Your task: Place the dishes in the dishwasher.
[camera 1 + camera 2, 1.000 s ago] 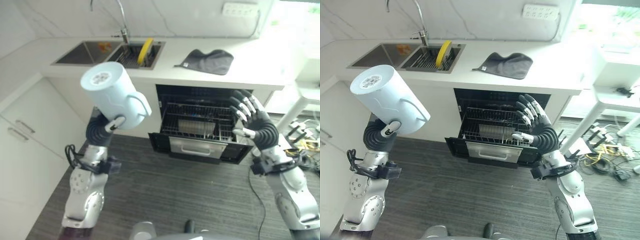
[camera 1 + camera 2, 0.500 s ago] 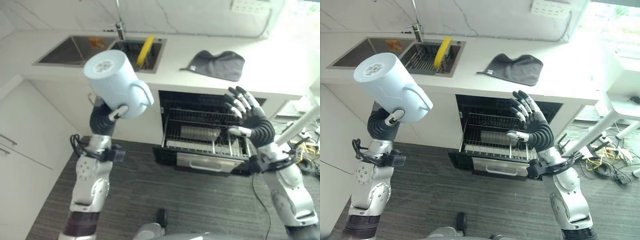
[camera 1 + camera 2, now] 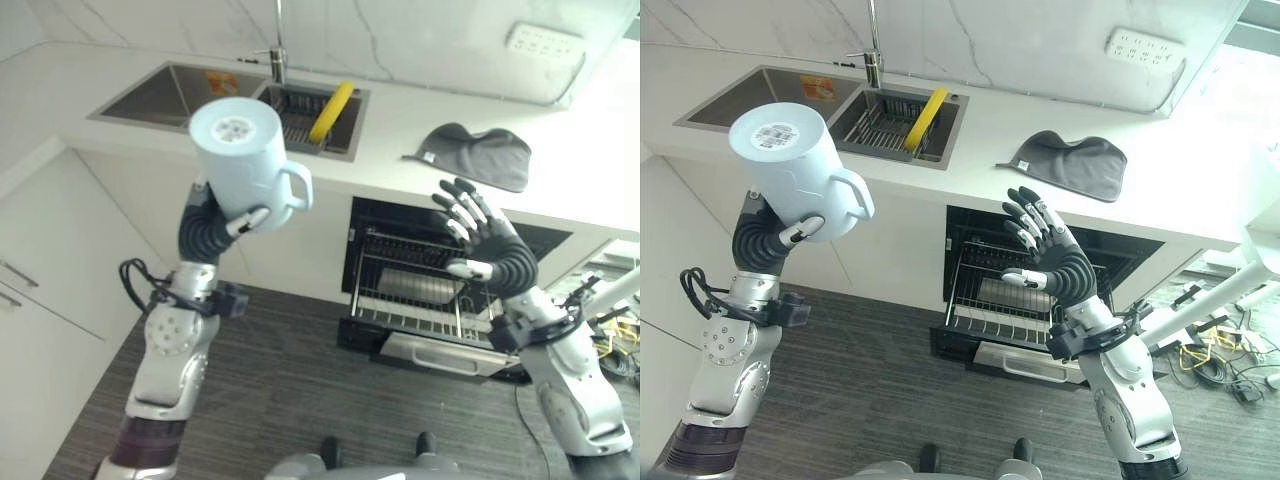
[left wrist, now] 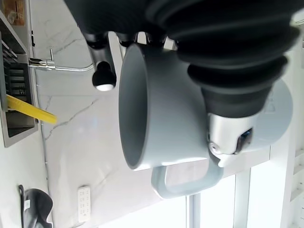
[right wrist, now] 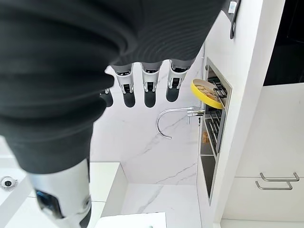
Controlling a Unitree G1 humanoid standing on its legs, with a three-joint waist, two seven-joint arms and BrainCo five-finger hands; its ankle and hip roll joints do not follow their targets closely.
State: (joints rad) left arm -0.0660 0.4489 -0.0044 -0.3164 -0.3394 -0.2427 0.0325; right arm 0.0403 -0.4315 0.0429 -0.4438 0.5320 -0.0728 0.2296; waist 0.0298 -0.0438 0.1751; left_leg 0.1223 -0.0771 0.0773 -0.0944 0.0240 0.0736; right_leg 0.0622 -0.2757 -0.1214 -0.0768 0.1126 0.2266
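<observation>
A pale blue mug (image 3: pixel 243 160) is held up in front of the counter, base toward me and handle to the right. My left hand (image 3: pixel 213 228) is shut round its lower side. The left wrist view has the mug (image 4: pixel 161 109) close, with the thumb (image 4: pixel 227 135) pressed on its wall. My right hand (image 3: pixel 487 245) is raised and open, fingers spread, before the open dishwasher (image 3: pixel 372 215). Its wire rack (image 3: pixel 440 322) is pulled out, with a shiny vessel (image 3: pixel 414 286) lying in it. A yellow plate (image 3: pixel 331 98) stands in the sink's drying rack.
A white counter (image 3: pixel 420 125) runs across the back, with a double sink (image 3: pixel 190 88) and a tap (image 3: pixel 276 40). A grey cloth (image 3: pixel 480 157) lies on the counter above the dishwasher. White cabinets (image 3: pixel 40 290) stand at the left. Dark plank floor (image 3: pixel 290 400) lies below.
The camera has shifted, so the counter and sink sit lower and further right. The mug has turned more upright in my left hand. My right hand stays open and raised.
</observation>
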